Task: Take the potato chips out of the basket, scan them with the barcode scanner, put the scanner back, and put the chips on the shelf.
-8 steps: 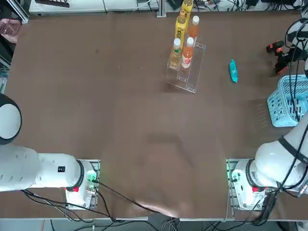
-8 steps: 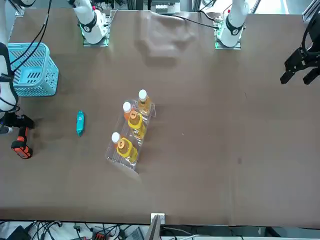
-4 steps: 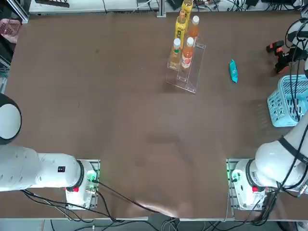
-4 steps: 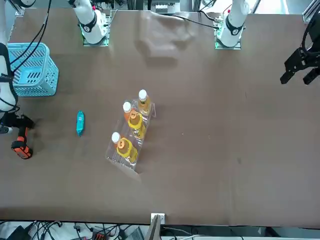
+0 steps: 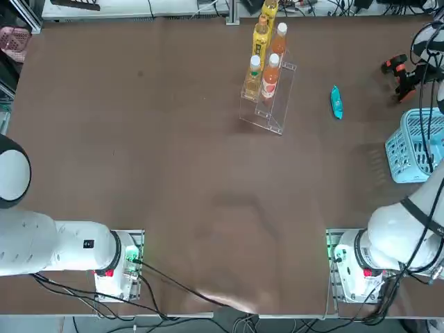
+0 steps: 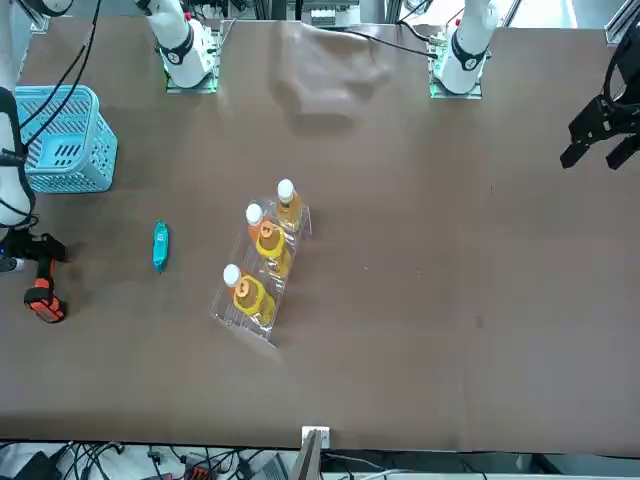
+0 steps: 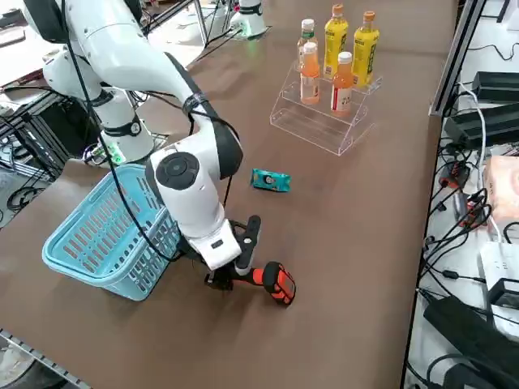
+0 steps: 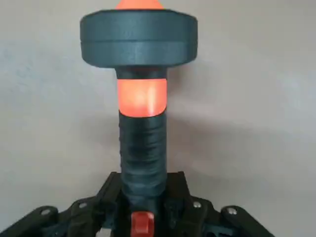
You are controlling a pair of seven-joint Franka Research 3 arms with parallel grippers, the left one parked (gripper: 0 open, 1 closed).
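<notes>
A: Scanner [image 7: 272, 281], lower middle of the side view, beside the basket [image 7: 105, 231]. Black handle, orange-red head. Rigid plastic, looks light for its bulk, top-heavy by my guess. Best hold is the ribbed handle [image 8: 142, 148], where it is narrow and not slick.

B: And the claw?

A: Right gripper [image 8: 143, 207] is closed on the scanner handle; in the wrist view the handle runs straight up out of the fingers. Overhead view puts the scanner [image 5: 397, 66] at the far right edge, just above the basket [image 5: 409, 149].

B: Chips?

A: Teal packet [image 5: 336, 103] flat on the table, right of centre in the upper part of the overhead view, between shelf and scanner, touching neither. Thin, soft, crinkly I'd say; contents crush easily. Pinch across the narrow width, lightly.

B: Containers?

A: Basket looks empty from the side view, though the arm covers part of it. Clear shelf [image 7: 320, 121], upper middle of the side view, carries five drink bottles [image 7: 334, 32], orange and yellow. Its lowest front step is free.
</notes>
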